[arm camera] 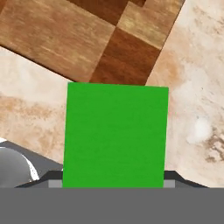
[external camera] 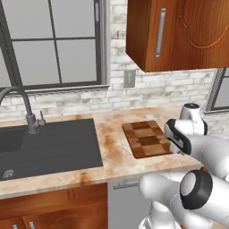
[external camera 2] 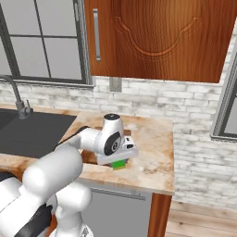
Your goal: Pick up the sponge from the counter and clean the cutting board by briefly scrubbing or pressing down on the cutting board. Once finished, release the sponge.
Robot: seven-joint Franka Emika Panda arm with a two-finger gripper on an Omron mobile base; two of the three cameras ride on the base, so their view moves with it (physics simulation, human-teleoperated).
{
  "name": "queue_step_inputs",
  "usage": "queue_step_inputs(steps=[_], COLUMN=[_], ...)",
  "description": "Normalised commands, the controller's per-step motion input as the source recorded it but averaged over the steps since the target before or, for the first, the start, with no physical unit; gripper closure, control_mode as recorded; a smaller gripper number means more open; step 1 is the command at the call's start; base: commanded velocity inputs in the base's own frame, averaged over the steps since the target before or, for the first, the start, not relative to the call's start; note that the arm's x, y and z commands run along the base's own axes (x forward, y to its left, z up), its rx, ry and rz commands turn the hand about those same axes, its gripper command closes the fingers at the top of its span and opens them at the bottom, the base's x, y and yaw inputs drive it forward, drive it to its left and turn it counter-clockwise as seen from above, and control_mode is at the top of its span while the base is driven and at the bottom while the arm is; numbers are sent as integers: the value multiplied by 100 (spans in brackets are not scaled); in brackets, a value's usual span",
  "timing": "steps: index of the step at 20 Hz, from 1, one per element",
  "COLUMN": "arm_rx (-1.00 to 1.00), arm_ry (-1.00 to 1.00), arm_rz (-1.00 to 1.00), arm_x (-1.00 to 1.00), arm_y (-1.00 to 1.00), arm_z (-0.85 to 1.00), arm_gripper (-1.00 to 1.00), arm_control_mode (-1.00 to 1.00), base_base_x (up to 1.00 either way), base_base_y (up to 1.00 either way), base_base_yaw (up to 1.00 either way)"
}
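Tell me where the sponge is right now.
The sponge is clamped in the gripper, right at the corner of the cutting board nearest the counter's front edge; in the right base view it peeks out green under the hand.

text: none legible | labels: none | brands: none | numbers: none | signs: none

Dark grey sink basin (external camera: 53,145) set in the worktop, curved grey faucet (external camera: 20,105) behind it, wide window (external camera: 51,42) above, wooden wall cabinet (external camera 2: 157,37) with metal handle (external camera 2: 96,34), grey outlet (external camera: 129,78) on whitewashed brick backsplash (external camera: 161,91)
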Motion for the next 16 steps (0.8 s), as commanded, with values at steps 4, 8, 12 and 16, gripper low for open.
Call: queue_step_inputs(steps=[4, 8, 12, 16], arm_rx=[0, 0, 0, 0], arm_ry=[6, 8, 9, 8], arm_rz=[47, 51, 47, 40], arm_x=[22, 23, 21, 14], arm_y=[20, 10, 10, 6], arm_z=[0, 0, 0, -6], arm_gripper=[100, 100, 100, 100], arm_control_mode=[-100, -100, -100, -100], base_base_x=[0, 0, 0, 0], base_base_y=[0, 0, 0, 0], base_base_yaw=[0, 0, 0, 0])
